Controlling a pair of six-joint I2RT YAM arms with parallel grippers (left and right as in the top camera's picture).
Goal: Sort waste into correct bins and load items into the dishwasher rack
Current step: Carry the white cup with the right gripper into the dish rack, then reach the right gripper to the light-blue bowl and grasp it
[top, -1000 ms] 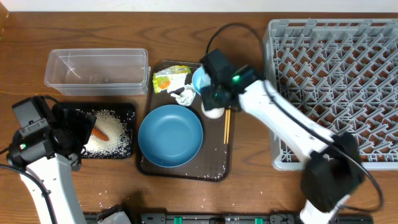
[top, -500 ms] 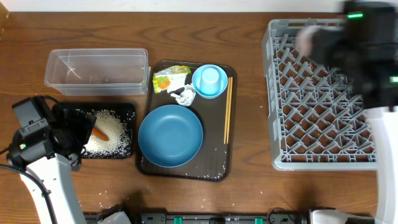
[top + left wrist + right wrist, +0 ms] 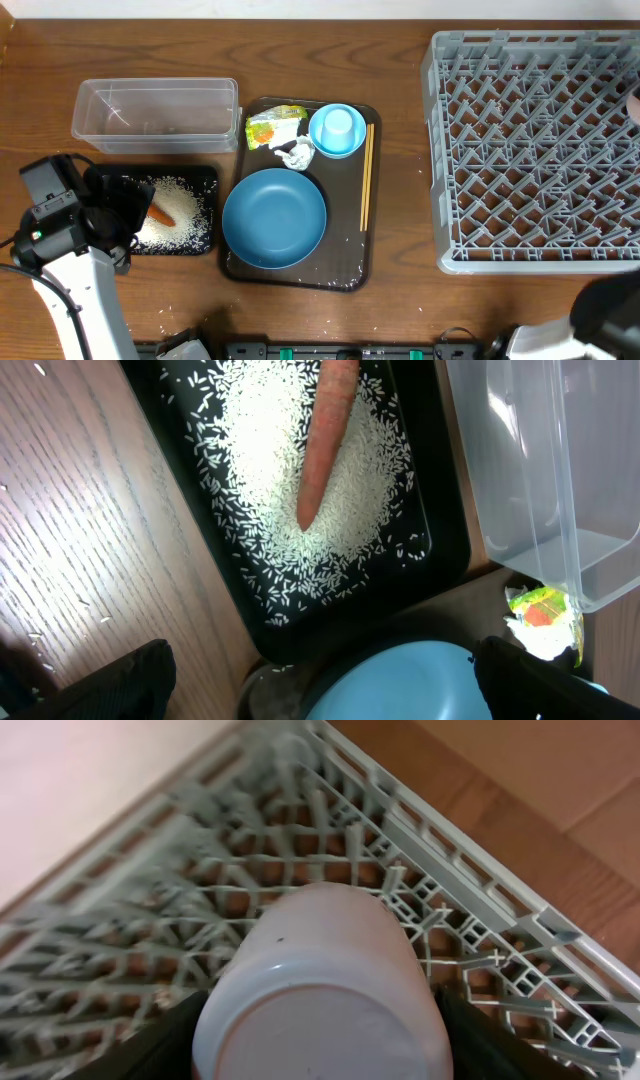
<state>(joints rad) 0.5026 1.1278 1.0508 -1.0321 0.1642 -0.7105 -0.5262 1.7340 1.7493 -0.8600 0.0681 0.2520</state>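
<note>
The white cup [image 3: 320, 990] hangs upside down over the grey rack [image 3: 330, 850], between the fingers of my right gripper [image 3: 320, 1045], which lie against both its sides. My left gripper [image 3: 320, 685] is open and empty to the left of the dark-blue plate [image 3: 400, 685], above the black tray [image 3: 205, 175] holding rice [image 3: 185, 220] and the carrot [image 3: 162, 214]. The clear tub [image 3: 155, 110] stands behind it. Wrapper [image 3: 272, 128], tissue [image 3: 297, 154], light-blue bowl [image 3: 337, 130] and chopsticks [image 3: 366, 175] lie on the brown tray [image 3: 350, 270].
The rack [image 3: 535, 150] fills the right side of the table. Loose rice grains are scattered on the brown tray's front edge and on the wood in front of the black tray. My right arm is mostly outside the overhead view.
My right arm lifted the white cup off the brown tray and swung right over the rack, leaving the overhead view. The left arm has not moved.
</note>
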